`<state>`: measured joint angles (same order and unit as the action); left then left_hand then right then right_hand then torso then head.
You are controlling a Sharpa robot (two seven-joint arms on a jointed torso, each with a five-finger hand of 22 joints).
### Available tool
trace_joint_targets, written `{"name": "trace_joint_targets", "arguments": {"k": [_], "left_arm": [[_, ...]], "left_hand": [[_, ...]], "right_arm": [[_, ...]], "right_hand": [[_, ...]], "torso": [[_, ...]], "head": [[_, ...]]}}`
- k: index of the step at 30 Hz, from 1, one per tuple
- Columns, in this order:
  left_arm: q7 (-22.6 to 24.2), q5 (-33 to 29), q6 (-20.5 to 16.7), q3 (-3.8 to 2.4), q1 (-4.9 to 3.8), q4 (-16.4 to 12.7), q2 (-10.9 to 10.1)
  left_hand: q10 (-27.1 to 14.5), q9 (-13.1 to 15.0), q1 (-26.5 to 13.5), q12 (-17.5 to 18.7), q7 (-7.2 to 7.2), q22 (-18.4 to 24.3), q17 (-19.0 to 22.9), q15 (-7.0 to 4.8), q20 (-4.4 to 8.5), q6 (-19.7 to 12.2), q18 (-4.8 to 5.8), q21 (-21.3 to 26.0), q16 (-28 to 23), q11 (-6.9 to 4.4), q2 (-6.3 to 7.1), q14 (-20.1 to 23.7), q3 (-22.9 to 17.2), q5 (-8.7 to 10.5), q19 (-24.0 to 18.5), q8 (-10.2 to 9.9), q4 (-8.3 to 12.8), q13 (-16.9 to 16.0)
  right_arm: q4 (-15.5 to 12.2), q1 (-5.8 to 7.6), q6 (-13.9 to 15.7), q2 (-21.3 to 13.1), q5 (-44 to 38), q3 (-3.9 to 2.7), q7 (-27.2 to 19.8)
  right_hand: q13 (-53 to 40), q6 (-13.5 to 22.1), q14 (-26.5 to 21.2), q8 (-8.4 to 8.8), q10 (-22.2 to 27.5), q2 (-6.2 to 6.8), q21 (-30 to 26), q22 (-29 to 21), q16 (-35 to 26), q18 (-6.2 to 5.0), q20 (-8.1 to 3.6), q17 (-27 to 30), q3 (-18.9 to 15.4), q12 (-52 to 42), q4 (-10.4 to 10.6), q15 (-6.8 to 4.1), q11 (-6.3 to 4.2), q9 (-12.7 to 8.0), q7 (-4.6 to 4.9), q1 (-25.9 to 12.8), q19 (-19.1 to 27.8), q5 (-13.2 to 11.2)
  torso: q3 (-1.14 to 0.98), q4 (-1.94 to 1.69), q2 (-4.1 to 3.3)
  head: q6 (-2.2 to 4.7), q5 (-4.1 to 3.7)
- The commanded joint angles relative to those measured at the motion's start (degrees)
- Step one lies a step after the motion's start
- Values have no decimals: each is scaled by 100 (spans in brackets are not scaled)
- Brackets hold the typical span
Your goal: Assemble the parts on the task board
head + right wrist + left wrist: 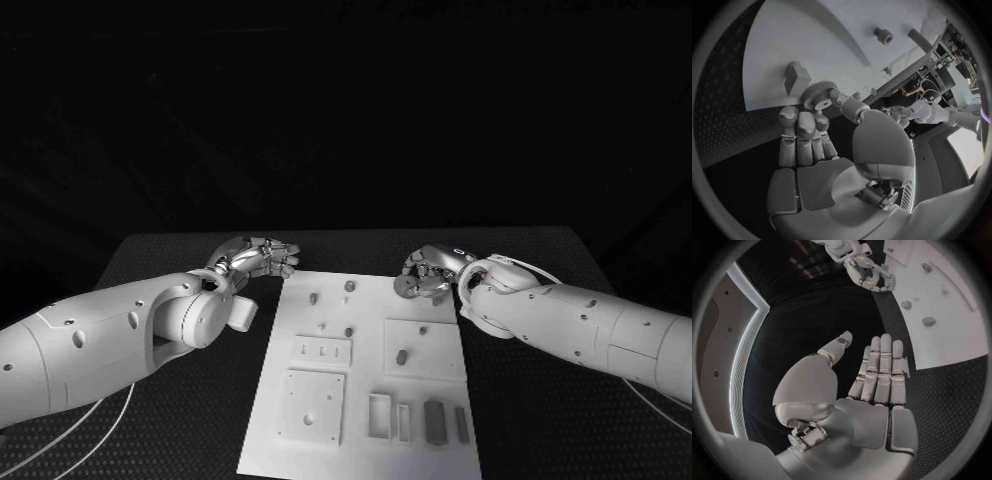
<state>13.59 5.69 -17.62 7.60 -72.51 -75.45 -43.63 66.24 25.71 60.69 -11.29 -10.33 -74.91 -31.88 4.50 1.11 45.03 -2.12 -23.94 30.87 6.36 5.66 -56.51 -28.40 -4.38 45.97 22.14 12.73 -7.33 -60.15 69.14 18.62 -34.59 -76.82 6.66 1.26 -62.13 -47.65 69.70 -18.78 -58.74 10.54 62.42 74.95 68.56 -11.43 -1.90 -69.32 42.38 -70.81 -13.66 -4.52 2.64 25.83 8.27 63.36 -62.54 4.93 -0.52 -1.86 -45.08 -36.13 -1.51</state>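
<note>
The bench (173, 420) is black with a fine woven texture, and it carries the white board (368, 400), a long plate running away from the robot down the middle.

The left arm (87, 345) lies over the bench beside the board's near-left side, and the right arm (591, 330) crosses the bench on the other side, its wrist over the board's right edge. The left hand (257, 258) hovers just off the board's far-left corner; in its wrist view its fingers (879, 370) lie straight and pressed side by side, thumb apart, holding nothing. The right hand (430, 272) sits at the board's far-right corner, fingers (804, 132) curled, with thumb and a fingertip pinching a round, ridged gear (820, 95) at the board's edge.

The board bears raised square plates, one with three slots (323, 351), a larger one (313, 405) with small holes, and a row of two hollow rectangular frames and two solid grey blocks (415, 418) near the robot. Small grey pegs (351, 287) stand at the far end. A squat block (797, 77) stands just beside the gear.
</note>
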Motion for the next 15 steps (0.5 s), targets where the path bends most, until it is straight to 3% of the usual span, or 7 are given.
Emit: {"name": "trace_joint_targets", "arguments": {"k": [1, 5, 10, 15], "left_arm": [[43, 71, 83, -7, -4, -14, 2], [44, 71, 84, -8, -4, -16, -4], [51, 156, 82, -8, -4, -16, -9], [53, 171, 89, -8, -4, -17, -8]], "left_hand": [[-18, -9, -50, 30, -31, -119, -8, 13, 1, -8, -90, -34, -36, 39, 3, 33, -31, 8, -40, -32, 16, 8], [-18, -10, -51, 31, -31, -119, -9, 13, 1, -8, -90, -34, -37, 39, 4, 33, -31, 9, -41, -32, 17, 8], [-18, -10, -50, 32, -31, -119, -10, 13, 1, -8, -90, -35, -37, 39, 3, 34, -32, 9, -42, -33, 18, 8], [-18, -10, -49, 34, -31, -119, -10, 13, 1, -8, -90, -36, -38, 39, 3, 34, -33, 9, -43, -33, 19, 8]], "right_arm": [[10, -47, -166, -22, -156, 28, 58], [-23, -47, -155, -43, -222, 30, 34], [-57, -47, -106, -60, -310, 30, 37], [-100, -50, -65, -92, -335, 30, 29]], "right_hand": [[8, -544, -8, 2, 392, 3, 29, 86, 16, -357, -32, 10, 13, -12, -57, -31, -135, 1, -67, 16, 13, 137], [5, -438, -25, 75, 413, 106, 33, 72, 18, -357, -21, 26, 22, 5, -91, 3, -98, -21, -26, -22, 22, 455], [0, -345, -50, 131, 455, 258, 30, 64, 12, -357, -8, 42, -44, 22, -56, 44, -55, -39, 19, -102, 34, 540], [-4, -296, -63, 159, 479, 290, 28, 59, 11, -357, -4, 49, -91, 27, -48, 64, -34, -47, 41, -127, 43, 578]], "torso": [[-3, 5, 5], [-4, 6, 3], [-6, 1, 4], [-6, -2, 0]], "head": [[-9, 0], [-1, -5], [-4, -13], [11, -19]]}}
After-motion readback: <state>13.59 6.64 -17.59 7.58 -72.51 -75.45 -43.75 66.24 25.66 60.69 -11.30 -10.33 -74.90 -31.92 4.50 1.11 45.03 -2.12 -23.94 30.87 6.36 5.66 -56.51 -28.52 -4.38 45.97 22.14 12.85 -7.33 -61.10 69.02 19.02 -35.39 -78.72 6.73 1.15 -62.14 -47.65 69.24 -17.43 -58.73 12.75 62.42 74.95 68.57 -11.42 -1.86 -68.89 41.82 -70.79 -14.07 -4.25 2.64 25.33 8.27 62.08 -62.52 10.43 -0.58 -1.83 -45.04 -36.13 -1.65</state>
